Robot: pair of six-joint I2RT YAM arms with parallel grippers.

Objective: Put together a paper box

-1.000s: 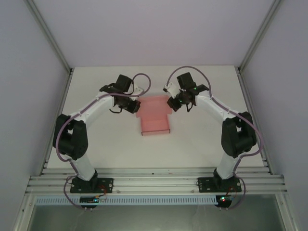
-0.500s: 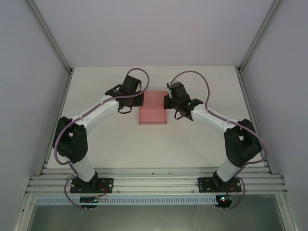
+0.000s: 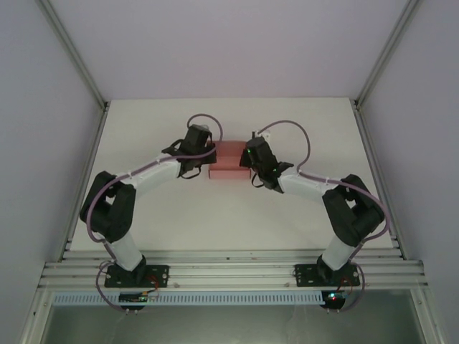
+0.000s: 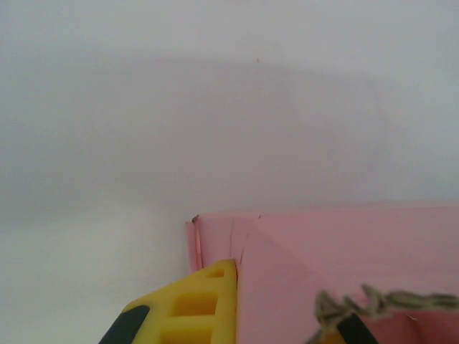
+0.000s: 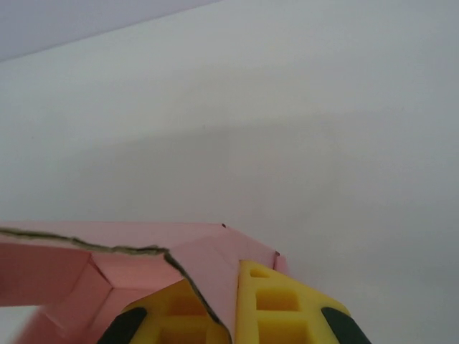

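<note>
As the two arms stood bent in toward the middle of the table (image 3: 308,129), the paper box (image 3: 228,154) sat right between them on the white surface. It lay to the right of the left gripper (image 3: 205,159) and to the left of the right gripper (image 3: 249,159), one gripper at each end, so neither arm was nearer: dead even. Its longer side seemed to run across the table from one gripper to the other, though from above it looked close to square.

Left gripper: pressed together on the box's left wall, one yellow finger (image 4: 204,304) outside the pink paper and its partner inside. Right gripper: same story, clamped on the right wall, yellow fingers (image 5: 280,301) flanking a thin pink edge.

My read was that, with both ends pinched, the next fold or tuck would turn on the arms working along that shared left-to-right line without tearing the thin paper.
</note>
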